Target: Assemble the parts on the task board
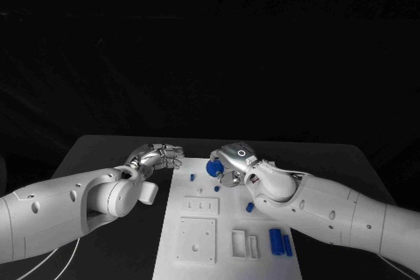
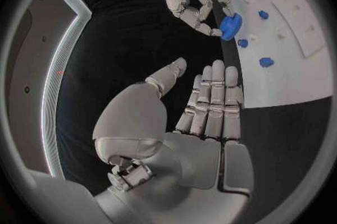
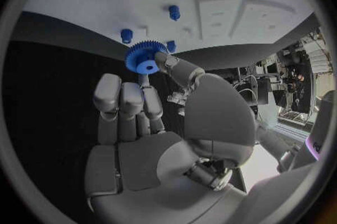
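White plastic makes up the board (image 1: 229,231), a long plate in the middle of a black table (image 1: 341,155). Raised white blocks and slots show on its near half.

Beyond the board's far left corner, the left hand (image 1: 158,155) hovers over the table. Its fingers lie straight and side by side, gripping nothing.

Above the board's far end, the right hand (image 1: 235,161) pinches a blue gear (image 1: 213,168) between thumb and fingertips, clear of the surface. The wrist view shows fine teeth round its rim and a raised hub with a hole through it.

Small blue pegs (image 1: 217,188) stand near the far end, just below the gear. Two blue cylinders (image 1: 280,241) lie at the board's near right edge.

The gear looks rigid, light and smooth, probably hard plastic. Judging by its shape, the toothed rim gives the surest hold; the hub should stay uncovered so its hole can slide onto a peg. A tilted gear may jam.
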